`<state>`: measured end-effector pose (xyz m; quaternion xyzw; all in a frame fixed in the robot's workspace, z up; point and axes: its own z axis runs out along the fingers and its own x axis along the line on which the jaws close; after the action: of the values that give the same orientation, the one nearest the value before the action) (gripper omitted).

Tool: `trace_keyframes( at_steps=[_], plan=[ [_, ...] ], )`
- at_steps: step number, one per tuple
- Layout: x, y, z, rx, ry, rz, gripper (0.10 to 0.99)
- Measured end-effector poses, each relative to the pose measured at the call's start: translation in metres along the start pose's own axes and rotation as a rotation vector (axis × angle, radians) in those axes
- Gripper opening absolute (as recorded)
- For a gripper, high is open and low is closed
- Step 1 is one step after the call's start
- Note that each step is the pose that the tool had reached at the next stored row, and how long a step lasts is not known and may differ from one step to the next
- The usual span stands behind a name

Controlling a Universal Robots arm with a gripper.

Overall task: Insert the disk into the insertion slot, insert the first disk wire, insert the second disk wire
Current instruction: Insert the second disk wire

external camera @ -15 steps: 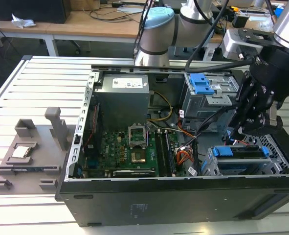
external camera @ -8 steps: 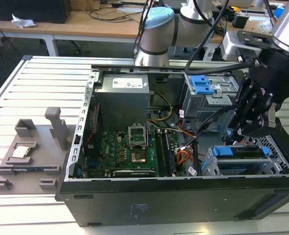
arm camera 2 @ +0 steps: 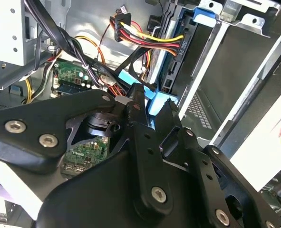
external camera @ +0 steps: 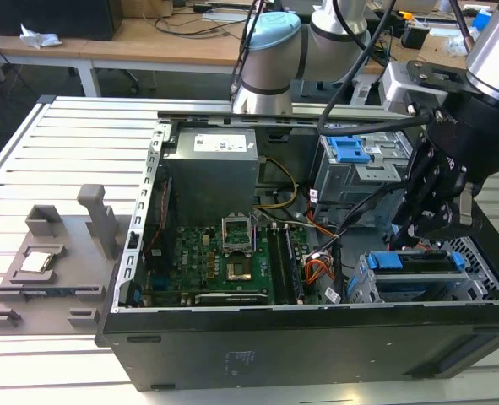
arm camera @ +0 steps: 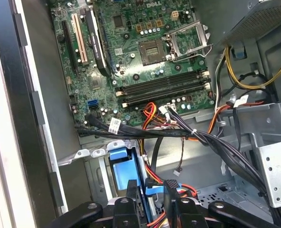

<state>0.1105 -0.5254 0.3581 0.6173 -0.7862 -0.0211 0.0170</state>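
Note:
The disk [external camera: 418, 284] lies in the insertion slot [external camera: 360, 285] at the case's front corner on the exterior view's right, its blue carrier [external camera: 387, 261] showing on top. My gripper [external camera: 426, 229] hangs just above that bay. In both wrist views the black fingers [arm camera 2: 136, 102] are open, close to the disk's dark connector edge [arm camera 2: 177, 57]. A black plug with red, yellow and black wires [arm camera 2: 121, 21] hangs free near the disk's edge.
A bundle of black cables [arm camera: 188, 135] crosses over the motherboard [arm camera: 145, 52] toward the bay. The taller grey cage with a blue latch [external camera: 350, 152] stands behind the slot. A grey fixture plate [external camera: 46, 270] lies outside the case on the exterior view's left.

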Motion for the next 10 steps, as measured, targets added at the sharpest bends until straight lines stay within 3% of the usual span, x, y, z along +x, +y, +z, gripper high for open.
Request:
trace_keyframes(
  at_steps=[10],
  plan=[
    [-0.0011, -0.0022, 0.0121, 0.000, 0.0017, 0.002, 0.361]
  ],
)
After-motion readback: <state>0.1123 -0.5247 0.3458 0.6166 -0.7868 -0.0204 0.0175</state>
